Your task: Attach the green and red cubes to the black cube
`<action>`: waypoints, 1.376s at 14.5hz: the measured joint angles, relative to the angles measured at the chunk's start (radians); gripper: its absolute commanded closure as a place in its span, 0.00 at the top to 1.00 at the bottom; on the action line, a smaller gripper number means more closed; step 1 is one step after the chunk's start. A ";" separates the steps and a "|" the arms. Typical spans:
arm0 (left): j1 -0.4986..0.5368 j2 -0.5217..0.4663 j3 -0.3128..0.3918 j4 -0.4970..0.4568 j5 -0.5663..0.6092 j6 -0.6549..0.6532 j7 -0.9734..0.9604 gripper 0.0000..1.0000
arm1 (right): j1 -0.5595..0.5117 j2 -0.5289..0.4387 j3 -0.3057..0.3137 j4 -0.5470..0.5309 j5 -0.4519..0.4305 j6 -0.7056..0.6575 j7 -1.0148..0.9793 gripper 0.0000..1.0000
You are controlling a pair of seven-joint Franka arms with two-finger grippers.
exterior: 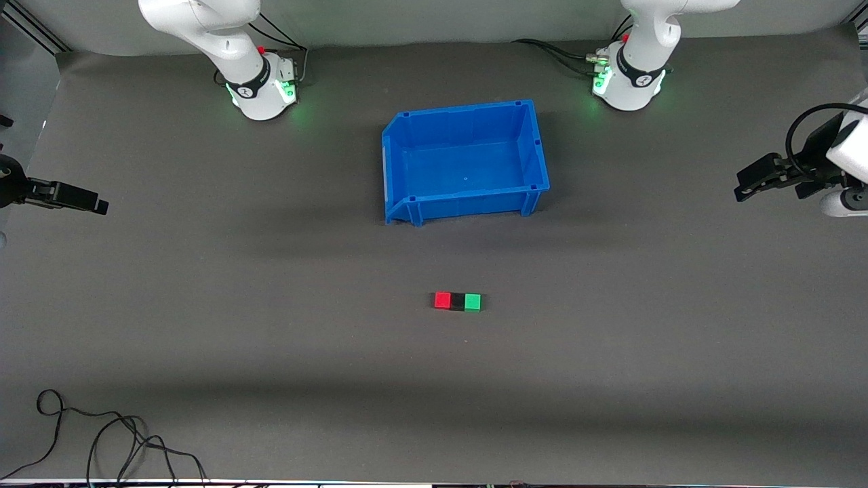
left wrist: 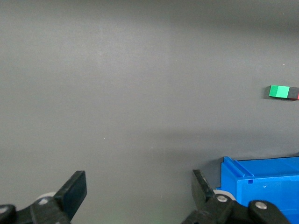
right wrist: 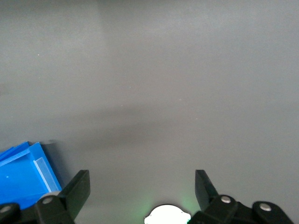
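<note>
Left claw [exterior: 744,188] agape, right claw [exterior: 95,205] agape — both idle

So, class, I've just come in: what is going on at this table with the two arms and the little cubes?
Nothing is being handled. The red cube, black cube and green cube lie in a row on the mat, black in the middle, nearer the front camera than the blue bin. The left gripper and right gripper wait open over the table's ends.
</note>
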State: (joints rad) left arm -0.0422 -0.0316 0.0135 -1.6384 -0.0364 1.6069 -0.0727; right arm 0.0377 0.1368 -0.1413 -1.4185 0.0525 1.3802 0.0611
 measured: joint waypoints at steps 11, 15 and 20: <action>0.001 -0.019 -0.011 0.016 0.005 -0.072 0.057 1.00 | -0.176 -0.180 0.237 -0.231 -0.053 0.149 0.018 0.99; 0.001 -0.019 -0.013 0.016 0.006 -0.079 0.057 1.00 | -0.173 -0.180 0.272 -0.232 -0.056 0.149 0.109 0.99; 0.001 -0.018 -0.015 0.013 0.007 -0.080 0.057 1.00 | -0.150 -0.180 0.262 -0.237 -0.058 0.150 0.136 0.99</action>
State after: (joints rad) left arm -0.0408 -0.0497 -0.0010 -1.6249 -0.0297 1.5272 -0.0159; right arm -0.1125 -0.0431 0.1207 -1.6551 -0.0055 1.5303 0.1972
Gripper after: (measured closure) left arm 0.000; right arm 0.004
